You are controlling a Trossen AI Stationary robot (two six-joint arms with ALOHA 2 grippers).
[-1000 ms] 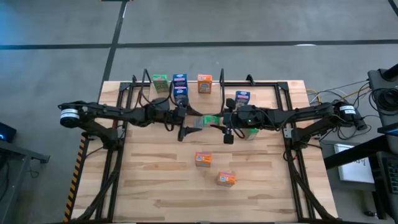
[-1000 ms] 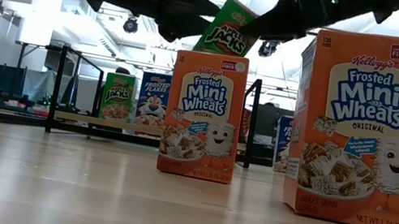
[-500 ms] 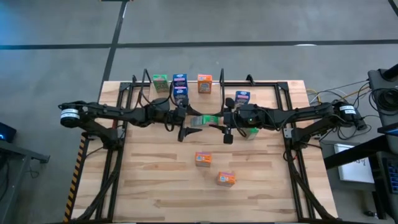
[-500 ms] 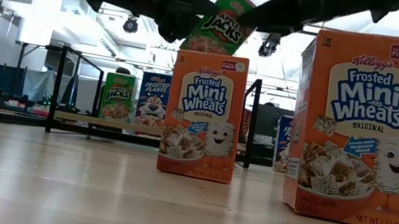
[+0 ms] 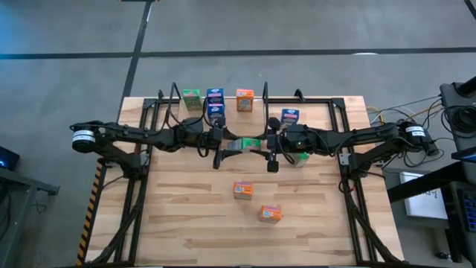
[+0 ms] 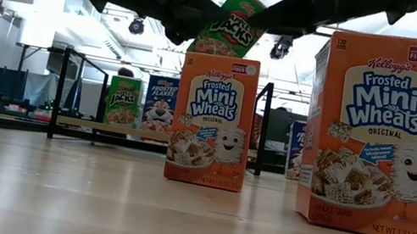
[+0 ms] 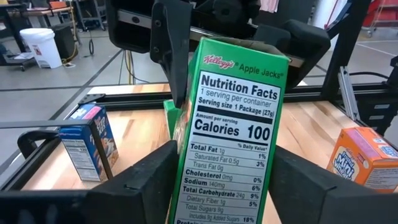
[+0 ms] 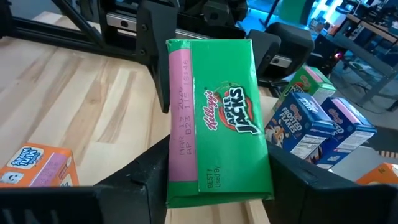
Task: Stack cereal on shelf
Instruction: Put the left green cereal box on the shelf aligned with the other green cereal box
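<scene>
A green Apple Jacks cereal box (image 5: 248,143) hangs in the air over the table's middle, between my two grippers. My left gripper (image 5: 230,146) comes from the table's left and is shut on the box's lower end. My right gripper (image 5: 262,144) comes from the right and is shut on its upper end. The shelf (image 6: 78,122) stands at the far edge, with a green box (image 5: 192,98), two blue boxes (image 5: 215,97) and an orange box (image 5: 245,98) upright on it. My left gripper pinches the box's lower end (image 7: 205,186) between its two fingers, which lie against two opposite faces beside the nutrition panel. The fingers come almost level from the table's left, along the box. The box is clear of the table. My right gripper has the box's other end (image 8: 211,183) between its two fingers, one on each side of it. The fingers come almost level from the table's right. In the low view the box (image 6: 229,26) leans, its top toward the right and up.
Two orange boxes (image 5: 243,190) (image 5: 270,214) stand on the near half of the table. A blue box (image 5: 290,117) and a green one (image 5: 301,158) stand by my right arm. Black arm-mount frames (image 5: 141,149) (image 5: 346,149) run down both sides.
My left gripper's fingers have drawn in onto the box's lower end. The green box has turned a little in the air, so that more of its front faces the near edge. Both arms have stayed where they were.
</scene>
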